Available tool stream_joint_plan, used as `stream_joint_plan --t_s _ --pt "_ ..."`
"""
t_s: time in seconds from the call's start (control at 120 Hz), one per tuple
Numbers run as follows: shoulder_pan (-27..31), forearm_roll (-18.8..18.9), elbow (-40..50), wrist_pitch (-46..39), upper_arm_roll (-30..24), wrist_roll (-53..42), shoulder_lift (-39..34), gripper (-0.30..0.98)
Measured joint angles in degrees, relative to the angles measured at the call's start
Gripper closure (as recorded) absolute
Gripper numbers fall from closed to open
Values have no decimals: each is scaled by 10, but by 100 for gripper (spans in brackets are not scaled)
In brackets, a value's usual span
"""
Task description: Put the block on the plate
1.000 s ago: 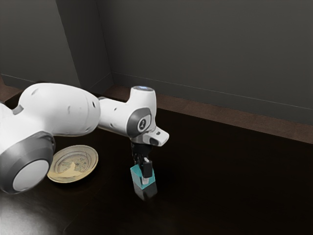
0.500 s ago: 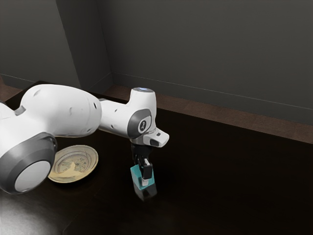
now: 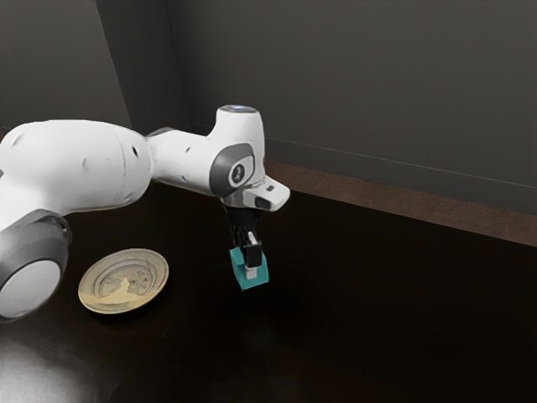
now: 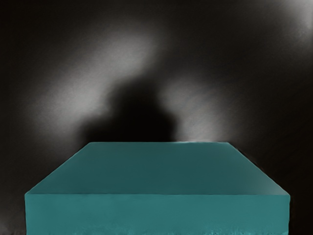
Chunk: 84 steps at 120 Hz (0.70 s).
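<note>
Pinching the teal block (image 3: pixel 261 277), our black gripper (image 3: pixel 251 271) holds it above the dark table (image 3: pixel 377 336), just below the centre of the exterior view. Our jaws stand apart by the block's width, the nearer one against its side. In the wrist view, the block sits close under our hand. The patterned plate (image 3: pixel 124 285) lies at the exterior view's lower left, apart from the block.

Bent white arm (image 3: pixel 75 164), claw (image 3: pixel 250 269) downward.
</note>
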<state>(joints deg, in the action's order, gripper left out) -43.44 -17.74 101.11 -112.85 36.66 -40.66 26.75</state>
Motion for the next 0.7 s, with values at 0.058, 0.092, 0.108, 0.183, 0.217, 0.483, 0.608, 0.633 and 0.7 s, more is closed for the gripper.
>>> stream_joint_plan --t_s 0.058,0.092,0.108,0.183,0.217,0.483,0.608,0.633,0.7 --pt "0 5 -22 10 9 0 -2 28" --pt "0 8 -33 15 13 1 -3 28" --pt "0 8 -37 17 15 1 -3 28" --pt "0 11 -48 27 34 1 -3 28" --pt "0 12 -51 30 46 2 -3 28" --pt "3 18 -33 43 121 3 -16 28" --pt "2 30 21 36 138 3 -54 28" --pt "2 32 30 34 142 3 -59 28" --pt "2 41 51 28 153 3 -72 28"
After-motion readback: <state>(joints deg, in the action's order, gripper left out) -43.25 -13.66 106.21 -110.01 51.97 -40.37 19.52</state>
